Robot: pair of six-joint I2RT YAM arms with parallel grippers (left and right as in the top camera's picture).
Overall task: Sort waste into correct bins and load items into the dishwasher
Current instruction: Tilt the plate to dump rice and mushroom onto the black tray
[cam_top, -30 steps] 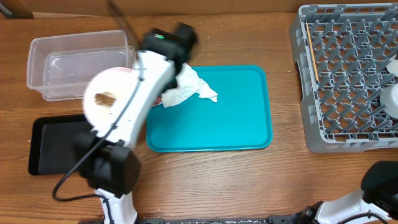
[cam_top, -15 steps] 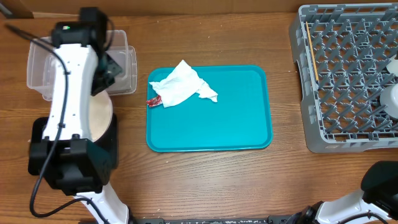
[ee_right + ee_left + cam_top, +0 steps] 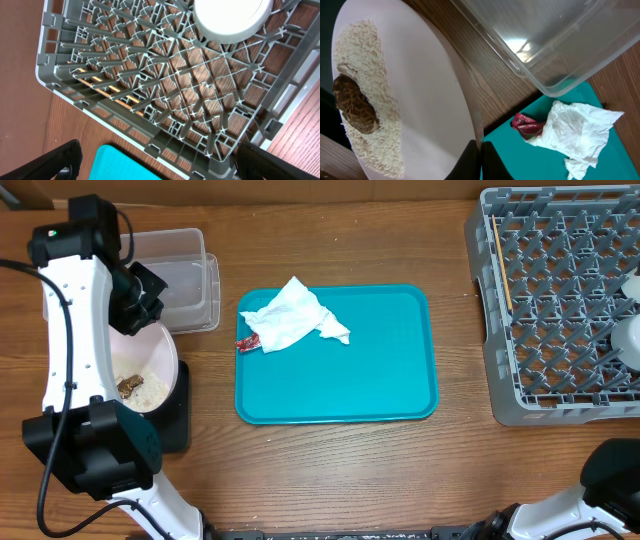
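Your work surface is a brown wood-grain table (image 3: pixel 330 470), and a plain tan band lies beyond its far edge. The grey dish rack (image 3: pixel 560 310) stands far right and holds a white dish (image 3: pixel 232 17) and a chopstick (image 3: pixel 501 265). The teal tray (image 3: pixel 380 370) sits centre. The clear tub (image 3: pixel 185 275) is far left, with the black tray (image 3: pixel 178 430) nearer you.

Your left gripper (image 3: pixel 479 160) is clenched on the rim of the white plate (image 3: pixel 160 360), which is tilted over the black tray. A crumpled napkin (image 3: pixel 293 317) touches the red wrapper (image 3: pixel 247 343) on the teal tray's far left. A brown scrap (image 3: pixel 129 385) and white rice lie on the plate.

Your right gripper (image 3: pixel 157 155) is spread wide near the rack's corner, grasping nothing.
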